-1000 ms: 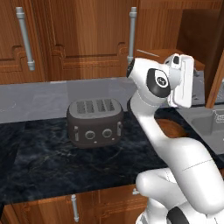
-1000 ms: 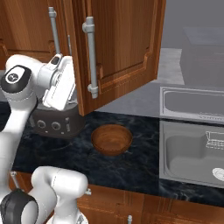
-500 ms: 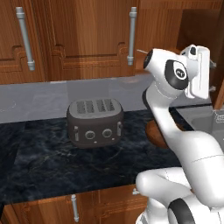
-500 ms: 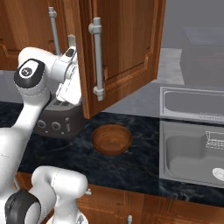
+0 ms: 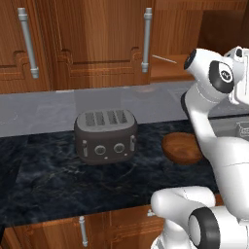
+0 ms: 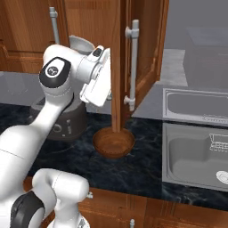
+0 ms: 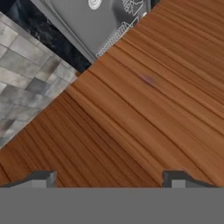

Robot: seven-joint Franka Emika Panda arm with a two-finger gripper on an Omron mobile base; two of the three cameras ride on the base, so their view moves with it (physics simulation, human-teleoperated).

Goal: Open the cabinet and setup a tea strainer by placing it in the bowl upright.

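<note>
Hand view: claw (image 7: 107, 178) spread wide, facing cabinet (image 7: 144, 118) door wood close ahead.

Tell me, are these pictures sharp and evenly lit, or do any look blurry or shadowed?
Left base view: even, soft lighting, with a faint shadow under the dark grey four-slot toaster. Right base view: sharp, no glare on the steel sink. Hand view: the reddish-brown wood surface looks close and slightly smeared, grain soft.
</note>
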